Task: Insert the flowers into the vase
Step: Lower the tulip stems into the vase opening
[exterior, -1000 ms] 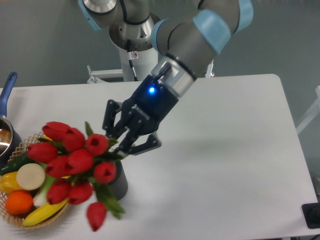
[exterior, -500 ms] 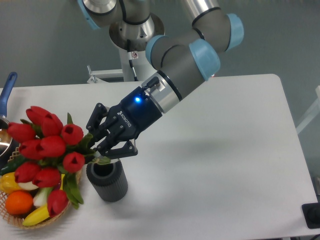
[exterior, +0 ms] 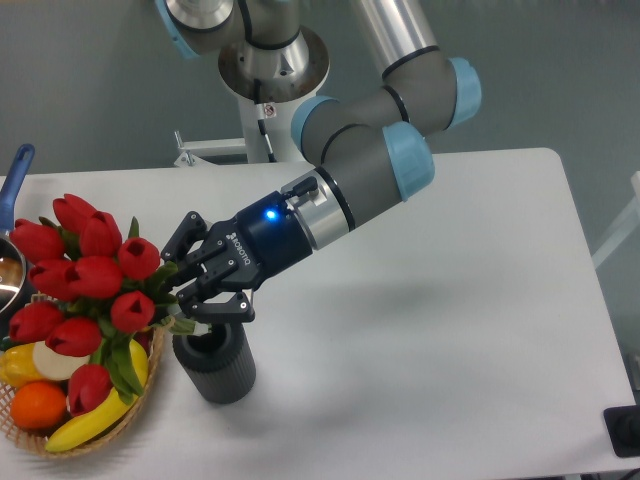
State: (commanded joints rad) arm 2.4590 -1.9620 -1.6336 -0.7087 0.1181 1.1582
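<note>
The fingers (exterior: 190,290) of the gripper (exterior: 188,296) are closed around the green stems of the flowers (exterior: 85,290), pinching them just above the mouth of the vase (exterior: 214,360). The bunch hangs in the air at the left of the frame, carried only by that grip; the stem ends seem to sit at or just over the vase mouth, though the fingers hide whether any are inside.

The main risk is that the stems miss the opening. The bunch lies nearly flat, so lowering it as it is would probably push the stems against the thick rim instead of down the bore, and that push could tip or slide the small vase on the white tabletop (exterior: 450,300). The red heads also overhang the wicker basket (exterior: 110,420) of plastic fruit at lower left; a swing up to vertical could catch leaves on the fruit or basket rim. The heavy heads, held far from the grip, might also twist the stems between the fingers.

The long axis of the flowers runs roughly left to right, tilted slightly: blooms point to the left and a little upward, cut ends point right and down towards the vase.
</note>
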